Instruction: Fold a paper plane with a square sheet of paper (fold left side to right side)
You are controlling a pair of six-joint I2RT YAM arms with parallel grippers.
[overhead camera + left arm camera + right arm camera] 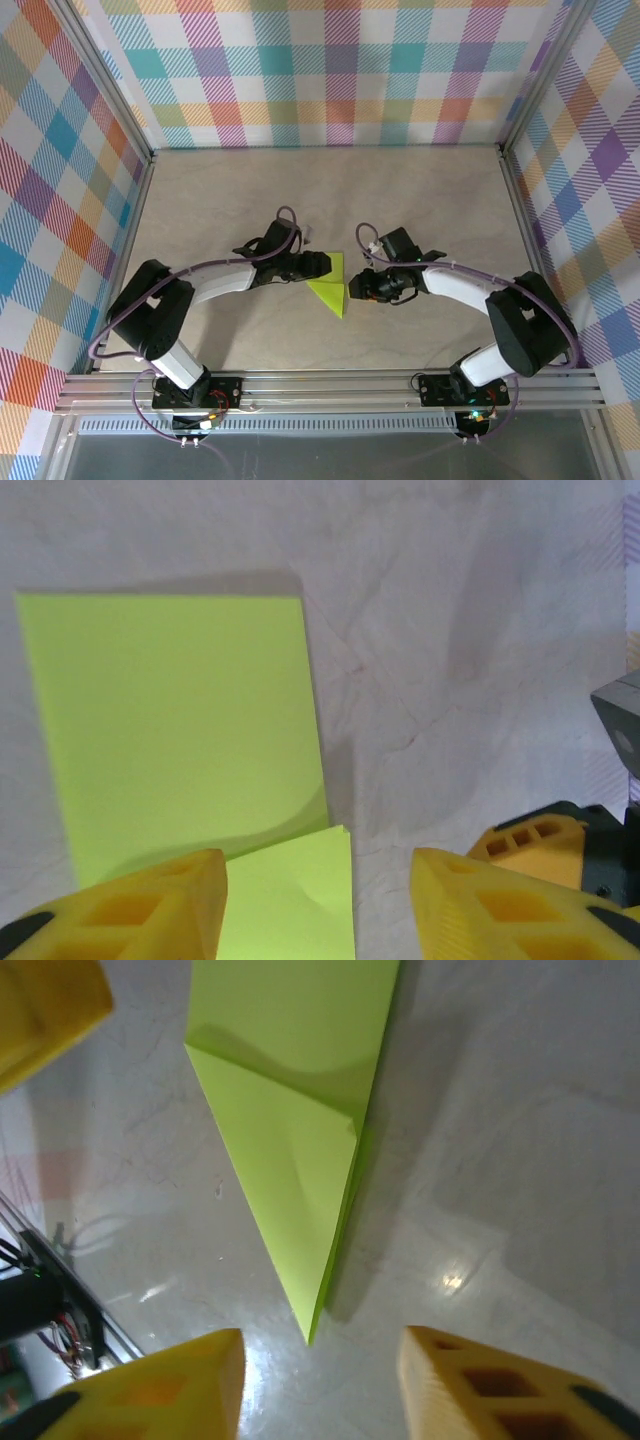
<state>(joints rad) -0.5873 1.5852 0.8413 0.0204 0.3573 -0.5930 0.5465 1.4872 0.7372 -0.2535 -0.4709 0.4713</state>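
The lime sheet of paper point(330, 288) lies flat on the table between the two arms, its near left corner folded over to make a point toward the near edge. My left gripper point(318, 264) is at its left side, open; in the left wrist view the paper point(170, 730) runs under the gap of the left gripper point(318, 910), untouched by the yellow fingers point(140, 905). My right gripper point(358, 287) is just right of it, open. In the right wrist view the paper's tip point(310, 1330) lies just ahead of the right gripper point(320, 1380).
The pale marbled tabletop point(330, 190) is walled by checkered panels point(330, 70) at the back and both sides. An aluminium rail point(330, 385) carrying the arm bases runs along the near edge. The other arm's yellow finger point(525, 835) stands close by.
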